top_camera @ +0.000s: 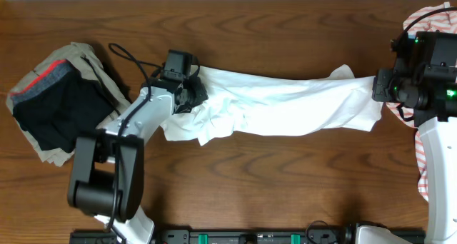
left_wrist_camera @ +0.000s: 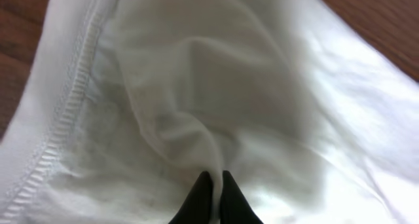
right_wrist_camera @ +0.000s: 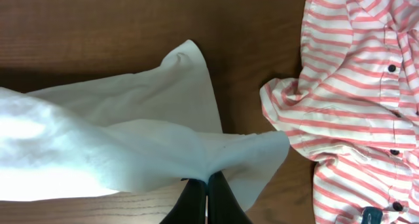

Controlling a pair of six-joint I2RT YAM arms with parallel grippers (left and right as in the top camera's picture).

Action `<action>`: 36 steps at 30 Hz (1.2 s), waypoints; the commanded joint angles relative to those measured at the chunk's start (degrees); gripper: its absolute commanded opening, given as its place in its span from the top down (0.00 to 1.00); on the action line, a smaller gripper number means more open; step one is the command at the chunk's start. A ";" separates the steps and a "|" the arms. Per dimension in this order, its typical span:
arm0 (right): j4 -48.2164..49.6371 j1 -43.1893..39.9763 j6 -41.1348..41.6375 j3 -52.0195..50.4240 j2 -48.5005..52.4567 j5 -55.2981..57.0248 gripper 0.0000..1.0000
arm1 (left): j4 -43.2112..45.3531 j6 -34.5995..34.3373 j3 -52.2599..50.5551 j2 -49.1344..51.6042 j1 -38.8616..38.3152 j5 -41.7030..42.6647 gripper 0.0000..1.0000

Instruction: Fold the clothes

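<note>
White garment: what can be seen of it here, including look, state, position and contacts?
The white garment is plain, thin, wrinkly cloth, cotton by its look, with a stitched hem. It is stretched crosswise over the wooden table, not yet folded. It is bunched at one end, where the left gripper is shut on it. The right gripper pinches the other end, beside a red-and-white striped shirt.

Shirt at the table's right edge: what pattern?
The shirt has red-and-white stripes with dark buttons; it shows clearest in the right wrist view.
</note>
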 commanded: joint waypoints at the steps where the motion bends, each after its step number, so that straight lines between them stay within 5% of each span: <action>1: 0.17 -0.02 0.35 0.50 0.22 -0.15 0.99 | -0.11 4.63 0.24 -7.52 0.26 0.70 0.94; 21: 0.22 -0.04 0.37 0.66 -0.81 -0.17 0.99 | -5.01 8.13 1.22 -35.67 0.26 -0.39 0.94; 31: -1.55 -0.07 0.39 3.26 -14.75 -0.68 0.99 | -21.73 11.30 16.81 -50.07 0.24 -0.37 0.94; 36: -0.59 -0.07 0.39 5.68 -21.18 1.64 0.99 | -22.27 11.87 21.38 -55.80 0.26 -0.94 0.94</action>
